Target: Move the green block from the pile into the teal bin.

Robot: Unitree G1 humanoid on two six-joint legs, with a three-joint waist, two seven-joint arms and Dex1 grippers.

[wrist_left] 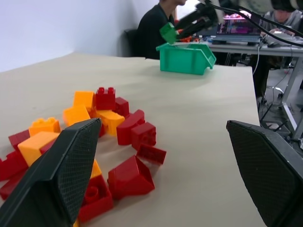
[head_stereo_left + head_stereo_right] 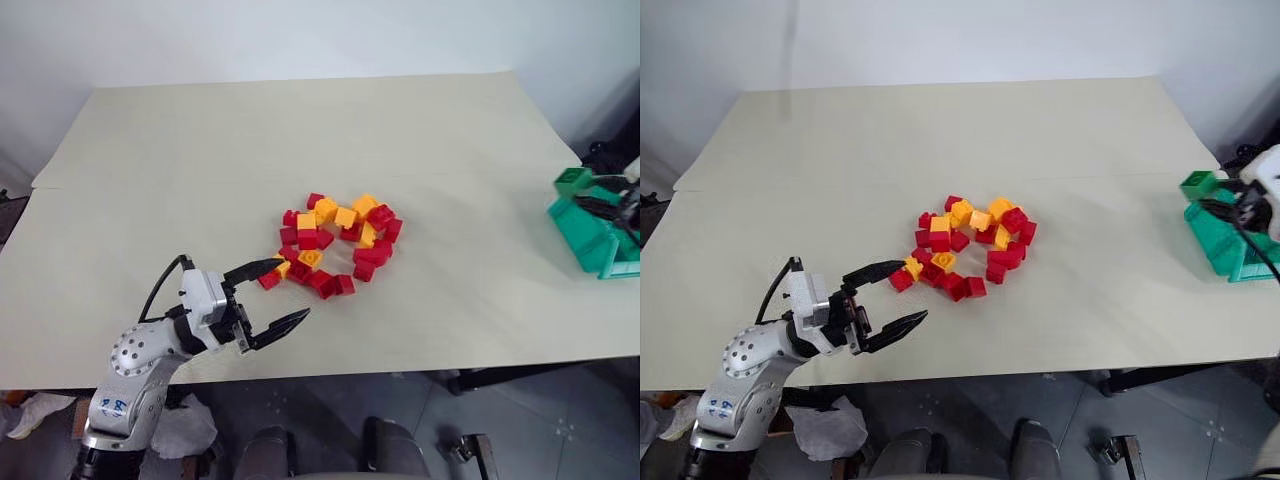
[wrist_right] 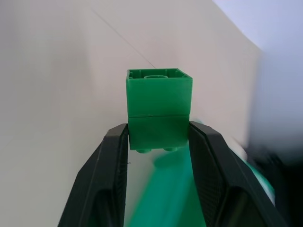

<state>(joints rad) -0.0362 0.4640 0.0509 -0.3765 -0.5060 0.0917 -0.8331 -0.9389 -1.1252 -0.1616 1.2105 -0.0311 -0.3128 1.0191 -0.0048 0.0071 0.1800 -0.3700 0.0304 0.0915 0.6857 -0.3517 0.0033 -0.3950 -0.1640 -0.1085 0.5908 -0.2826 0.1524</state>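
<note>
Pale walls and a broad cream-coloured bench set the scene, with a person in dark clothing seated at desks beyond the bench's right end, as the left wrist view shows. At that right edge, the right end effector has its two black fingers closed on the small green plastic studded toy brick, pinching its lower part while the rest stands clear beyond the fingertips. In the head views the green block rides just above the far-left corner of the teal-green plastic storage bin with its sloped open front, which sits at the bench's right edge. The bin lies directly beneath and slightly to the near side of the held brick, so the coming move looks like a short carry over the opening and a release; the right arm is plainly the one placed for it. I cannot tell whether the brick is already over the bin's mouth or just over its rim. Near the bench's middle lies the loose pile of small red and yellow-orange plastic bricks, well apart from the bin. The left end effector hovers just beside the pile's near-left edge, its fingers spread wide and holding nothing.
</note>
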